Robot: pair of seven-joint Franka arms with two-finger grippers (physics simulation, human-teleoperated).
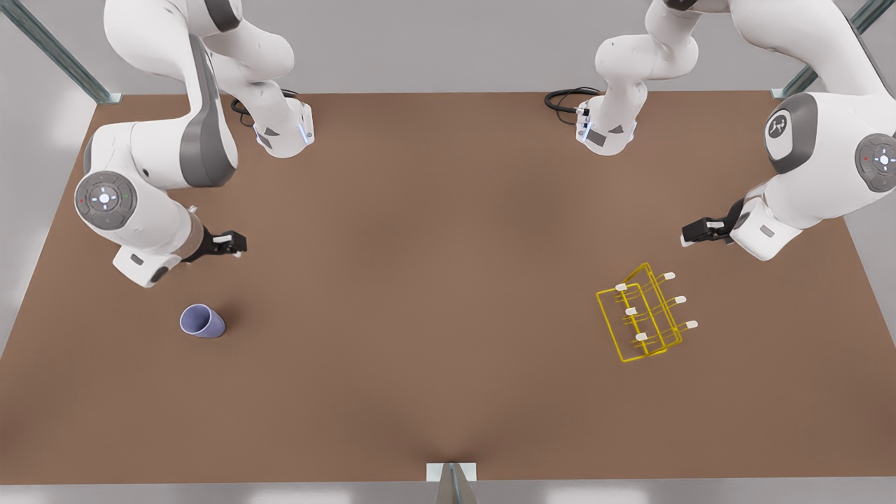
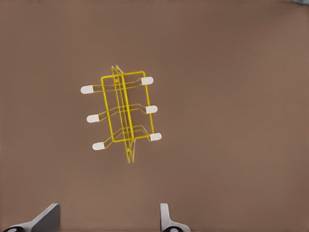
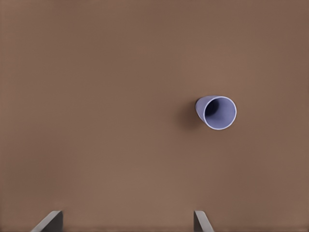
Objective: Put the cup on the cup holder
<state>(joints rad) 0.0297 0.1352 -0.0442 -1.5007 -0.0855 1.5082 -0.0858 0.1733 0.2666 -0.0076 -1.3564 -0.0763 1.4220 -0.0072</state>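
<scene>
The lavender-blue cup (image 1: pixel 202 321) rests on the brown table at the front view's left, its open mouth showing; the right wrist view has the cup (image 3: pixel 217 112) too. My right gripper (image 1: pixel 234 243) hovers just behind it, open and empty, fingertips (image 3: pixel 200 220) spread wide. The yellow wire cup holder (image 1: pixel 644 313) with white-capped prongs stands at the front view's right. In the left wrist view the holder (image 2: pixel 124 112) lies below the camera. My left gripper (image 1: pixel 689 234) hangs behind it, open, with nothing between its fingers (image 2: pixel 166 217).
Both arm bases (image 1: pixel 283 129) (image 1: pixel 605 129) sit at the table's back edge with black cables beside them. A small metal bracket (image 1: pixel 451 472) marks the middle of the front edge. Bare brown tabletop (image 1: pixel 434 280) stretches between cup and holder.
</scene>
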